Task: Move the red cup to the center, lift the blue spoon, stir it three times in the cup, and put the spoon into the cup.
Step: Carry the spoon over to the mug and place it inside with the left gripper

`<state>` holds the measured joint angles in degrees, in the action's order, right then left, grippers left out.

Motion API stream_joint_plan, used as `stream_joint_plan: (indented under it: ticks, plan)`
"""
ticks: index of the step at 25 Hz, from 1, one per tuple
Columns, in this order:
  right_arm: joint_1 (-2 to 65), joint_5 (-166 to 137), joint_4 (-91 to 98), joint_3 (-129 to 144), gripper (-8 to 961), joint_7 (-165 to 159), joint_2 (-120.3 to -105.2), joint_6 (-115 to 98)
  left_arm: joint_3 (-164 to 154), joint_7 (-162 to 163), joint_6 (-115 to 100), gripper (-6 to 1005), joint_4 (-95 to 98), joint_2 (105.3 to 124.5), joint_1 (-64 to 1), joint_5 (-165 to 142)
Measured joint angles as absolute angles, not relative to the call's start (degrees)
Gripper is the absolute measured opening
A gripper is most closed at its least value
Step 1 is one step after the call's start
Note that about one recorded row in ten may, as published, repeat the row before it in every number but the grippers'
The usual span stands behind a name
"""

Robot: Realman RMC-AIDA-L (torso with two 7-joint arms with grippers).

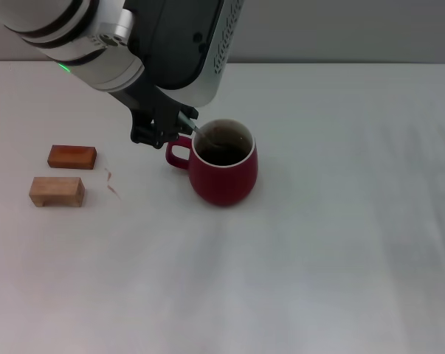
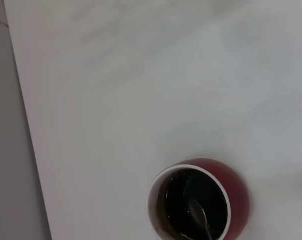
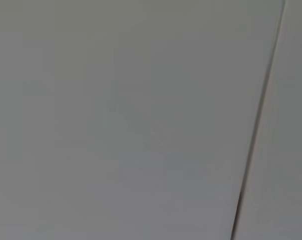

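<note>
The red cup (image 1: 223, 181) stands upright near the middle of the white table, its handle pointing toward my left arm. Just beside that handle, my left gripper (image 1: 179, 127) is shut on the pale handle of the blue spoon (image 1: 195, 127). The spoon slants down over the rim into the cup. In the left wrist view the spoon's grey metal bowl (image 2: 196, 210) lies in the cup's dark inside, ringed by the cream rim and the red cup's outer wall (image 2: 238, 192). My right gripper is out of view.
Two small wooden blocks lie at the left, a reddish one (image 1: 72, 156) and a paler one (image 1: 57, 191) nearer me. A thin brown scrap (image 1: 111, 181) rests between them and the cup. The table's far edge (image 1: 340, 63) meets a grey wall.
</note>
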<state>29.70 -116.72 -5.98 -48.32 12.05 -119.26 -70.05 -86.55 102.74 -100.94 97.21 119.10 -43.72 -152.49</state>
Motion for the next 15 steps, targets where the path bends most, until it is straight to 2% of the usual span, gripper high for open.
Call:
stream_joint_plan:
  ticks: [15]
  plan:
    - [28.0, -116.7, -6.1, -48.2, 616, 12.0, -119.36, -69.5, -90.6, 101.5, -95.7, 138, 89.2, 119.09, -45.1, -152.5]
